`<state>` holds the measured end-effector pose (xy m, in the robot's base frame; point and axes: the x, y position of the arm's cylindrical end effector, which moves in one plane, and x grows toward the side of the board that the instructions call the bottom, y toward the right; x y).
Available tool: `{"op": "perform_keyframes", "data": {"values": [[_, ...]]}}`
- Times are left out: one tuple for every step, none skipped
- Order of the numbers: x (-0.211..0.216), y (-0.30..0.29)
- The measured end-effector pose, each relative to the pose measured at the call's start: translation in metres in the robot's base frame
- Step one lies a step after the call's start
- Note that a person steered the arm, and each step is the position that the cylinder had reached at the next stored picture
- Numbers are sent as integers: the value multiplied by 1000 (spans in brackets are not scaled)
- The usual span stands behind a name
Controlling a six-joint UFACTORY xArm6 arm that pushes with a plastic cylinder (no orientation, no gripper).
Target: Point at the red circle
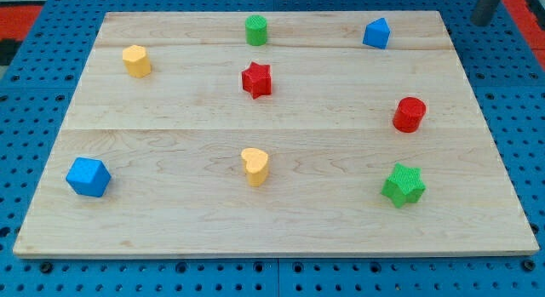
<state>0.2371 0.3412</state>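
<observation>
The red circle point(410, 114), a short red cylinder, stands on the wooden board point(170, 144) at the view's right, about mid-height. A dark rod enters at the view's top right corner, and my tip point(484, 21) is beyond the board's top right corner, over the blue pegboard. The tip is above and to the right of the red circle, well apart from it. The blue block point(376, 33) near the top edge is the closest block to the tip.
A green cylinder point(256, 30) is at top centre and a yellow hexagon point(136, 60) at upper left. A red star point(256, 79) and a yellow heart point(255, 166) are in the middle. A blue block point(88, 177) is lower left, a green star point(404, 185) lower right.
</observation>
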Motion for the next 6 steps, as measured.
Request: {"op": "perform_keyframes", "data": {"values": [[49,-41],[91,-81],[155,-77],[178,-62],[195,-74],[223,-106]]}}
